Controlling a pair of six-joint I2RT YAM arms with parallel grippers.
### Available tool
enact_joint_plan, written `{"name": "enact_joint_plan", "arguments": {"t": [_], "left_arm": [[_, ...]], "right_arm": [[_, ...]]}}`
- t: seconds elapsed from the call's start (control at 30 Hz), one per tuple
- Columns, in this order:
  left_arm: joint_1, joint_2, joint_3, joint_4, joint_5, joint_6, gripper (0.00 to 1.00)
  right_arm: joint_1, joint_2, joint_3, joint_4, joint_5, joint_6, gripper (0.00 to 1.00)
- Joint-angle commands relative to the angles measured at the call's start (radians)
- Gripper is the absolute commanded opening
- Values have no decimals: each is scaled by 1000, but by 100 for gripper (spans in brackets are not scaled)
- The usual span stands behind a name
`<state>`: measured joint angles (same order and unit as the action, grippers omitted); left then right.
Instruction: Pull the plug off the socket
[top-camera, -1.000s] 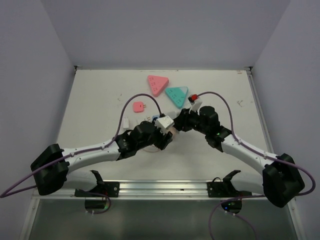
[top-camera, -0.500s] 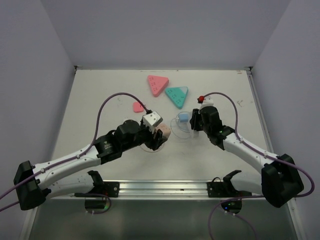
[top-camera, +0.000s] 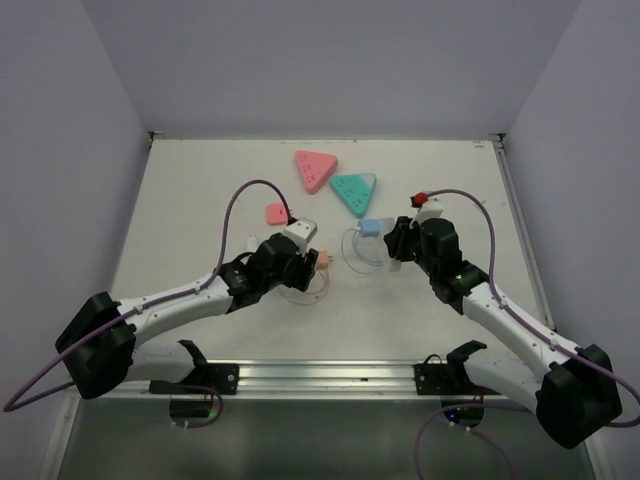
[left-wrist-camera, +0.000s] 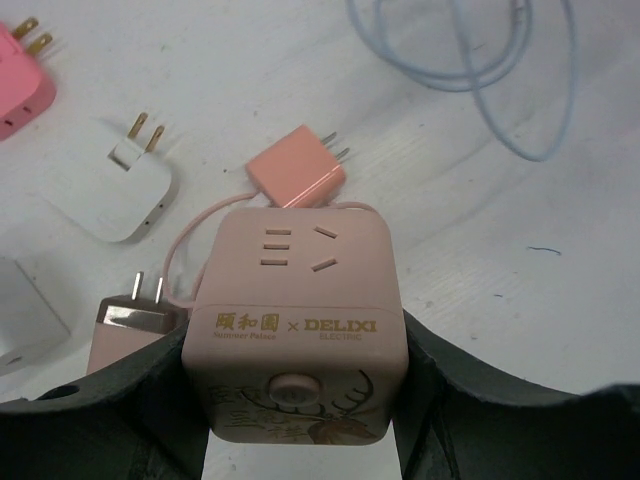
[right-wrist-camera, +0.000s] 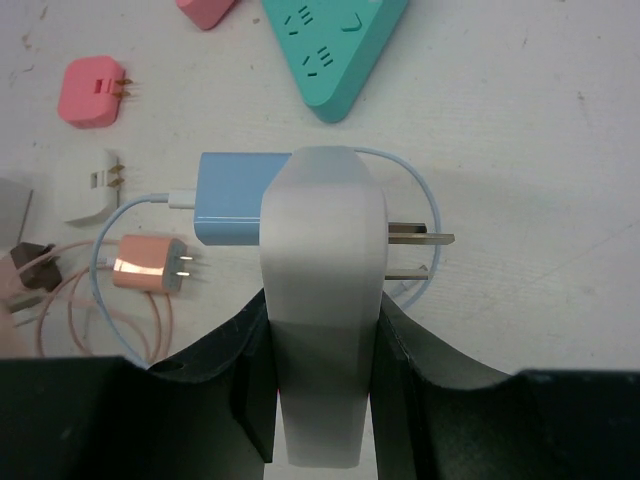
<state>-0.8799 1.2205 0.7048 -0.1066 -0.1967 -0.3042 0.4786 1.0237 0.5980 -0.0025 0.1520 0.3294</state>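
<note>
**Gold lettering on the pink cube socket**

Gold print is seen on the pink cube socket (left-wrist-camera: 300, 330) in the left wrist view. On the face next to its slotted one, 3 Chinese characters, "颐和园", are printed, with small words under them that seem to read "Summer Palace". A "×" sign follows, then the brand "DELIXI" in capitals, with "ELECTRIC" set in tiny type beneath. Lower on the same face a gold deer motif is drawn.
</note>
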Motion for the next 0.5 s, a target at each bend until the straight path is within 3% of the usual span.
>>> {"name": "enact_joint_plan", "arguments": {"t": [0.0,0.13,0.23,0.33,0.43,0.47], "left_arm": [[67,54,-34,154,-29,-59,0],[90,143,-45,192,-14,-61,4],[90,163,-74,235,19,-58,17],[91,156,-97,240,17,-61,31],[91,125,-110,231,23,-62,57],[91,116,-110,226,28,-62,61]], "right_arm": [[-3,-39,-18,113,-97,26,0],[-3,-37,-20,153,-199,17,0],[-3,-27,-10,164,-270,8,0],[-3,-24,-4,170,-310,4,0],[-3,-17,2,165,-347,-10,0],[-3,-16,6,162,-354,-13,0]]}}
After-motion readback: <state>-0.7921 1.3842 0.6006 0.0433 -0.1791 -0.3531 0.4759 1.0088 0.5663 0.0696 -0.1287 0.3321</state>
